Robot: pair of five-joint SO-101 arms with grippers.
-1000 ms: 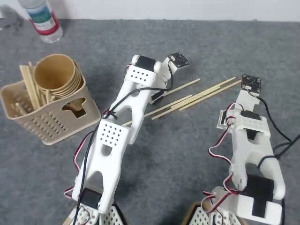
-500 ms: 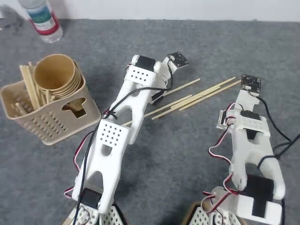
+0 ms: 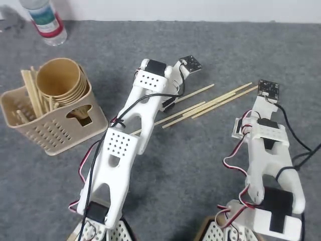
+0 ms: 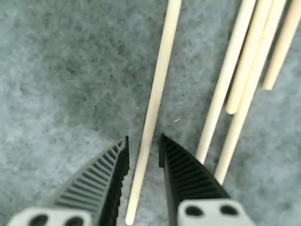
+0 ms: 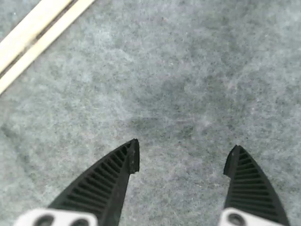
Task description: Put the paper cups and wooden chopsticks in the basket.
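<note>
**Left claw astride one chopstick**

My left claw (image 4: 144,139) has its jaws narrowly apart, one on each side of a lone chopstick (image 4: 157,84), not clamped. My right claw (image 5: 183,150) gapes wide over bare bench (image 5: 188,70). Risk: the jaws sit near the stick's end, so I judge a lifted stick could droop or twist out. The neighbouring chopsticks (image 4: 244,70), just beside one jaw, could be nudged. In the high view the loose sticks (image 3: 220,100) run lower left to upper right, centre frame. The basket (image 3: 65,128), holding paper cups (image 3: 60,78), stands at left.
</note>
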